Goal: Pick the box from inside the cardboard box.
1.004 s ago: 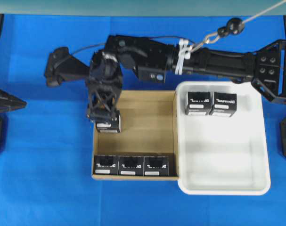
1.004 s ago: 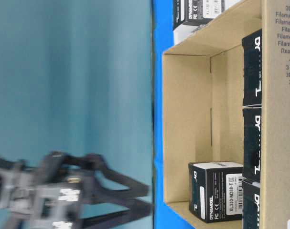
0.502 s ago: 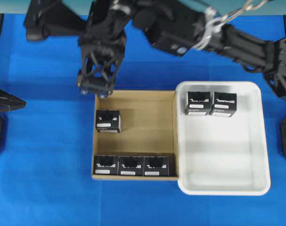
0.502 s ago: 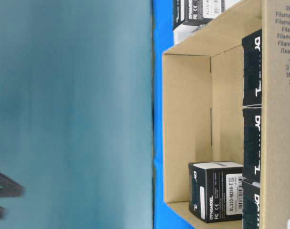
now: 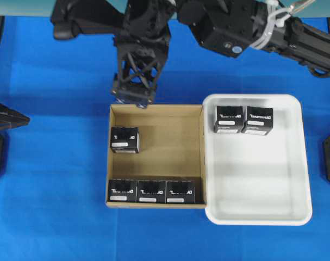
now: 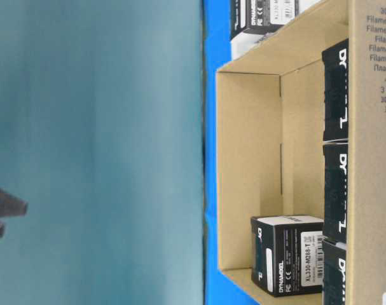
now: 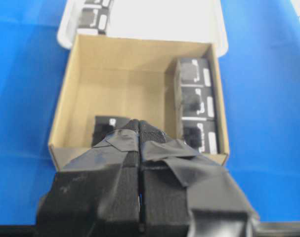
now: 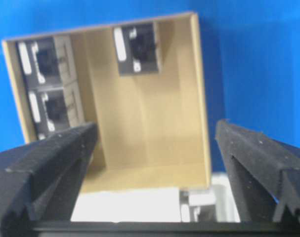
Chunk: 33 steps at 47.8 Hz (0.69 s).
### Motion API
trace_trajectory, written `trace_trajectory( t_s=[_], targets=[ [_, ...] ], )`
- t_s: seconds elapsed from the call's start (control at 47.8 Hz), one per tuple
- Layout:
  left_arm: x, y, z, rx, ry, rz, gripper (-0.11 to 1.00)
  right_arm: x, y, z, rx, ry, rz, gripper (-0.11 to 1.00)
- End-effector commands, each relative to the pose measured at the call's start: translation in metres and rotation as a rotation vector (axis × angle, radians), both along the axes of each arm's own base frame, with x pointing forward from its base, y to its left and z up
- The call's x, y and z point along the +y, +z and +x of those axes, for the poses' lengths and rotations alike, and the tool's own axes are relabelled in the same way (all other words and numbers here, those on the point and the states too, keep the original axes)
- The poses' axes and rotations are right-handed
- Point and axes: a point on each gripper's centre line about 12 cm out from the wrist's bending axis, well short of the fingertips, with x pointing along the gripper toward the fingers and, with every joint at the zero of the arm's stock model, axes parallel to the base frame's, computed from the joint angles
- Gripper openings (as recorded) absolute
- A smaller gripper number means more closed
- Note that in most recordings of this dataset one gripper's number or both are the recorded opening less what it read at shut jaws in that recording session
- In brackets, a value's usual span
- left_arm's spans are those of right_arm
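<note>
My right claw (image 5: 133,93) hangs with its jaws wide apart and empty, now raised clear of the cardboard box (image 5: 155,117), whose far rim lies just below it. The box (image 5: 124,140) it was reaching a second ago sits unmoved against the wall beneath me, ungrasped; picking remains undone. My left claw (image 7: 140,129) stays pressed together, idle.

Lighting even and bright; sharpness varies by view.
Overhead view crisp, soft shadows inside the cardboard box (image 5: 156,157). Both wrist views blurred, near fingers (image 8: 46,163) out of focus. White tray (image 5: 262,185) near glare, lower right.
</note>
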Motion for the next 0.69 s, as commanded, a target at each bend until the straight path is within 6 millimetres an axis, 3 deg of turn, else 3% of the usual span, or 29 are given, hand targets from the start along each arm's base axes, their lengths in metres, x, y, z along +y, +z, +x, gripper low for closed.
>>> trace_trajectory(
  t_s=[0.0,0.335,0.67],
  targets=[
    [-0.001,0.012,0.001,-0.031,-0.004,-0.004,-0.07,0.01,-0.006,-0.001,0.01,0.023,-0.001,0.99],
    [-0.002,0.012,0.001,-0.032,-0.012,0.008,-0.07,0.032,-0.053,0.015,0.066,0.082,0.004,0.99],
    [-0.002,0.012,0.001,-0.032,-0.011,0.003,-0.07,0.037,-0.105,0.041,0.039,0.168,-0.02,0.99]
  ],
)
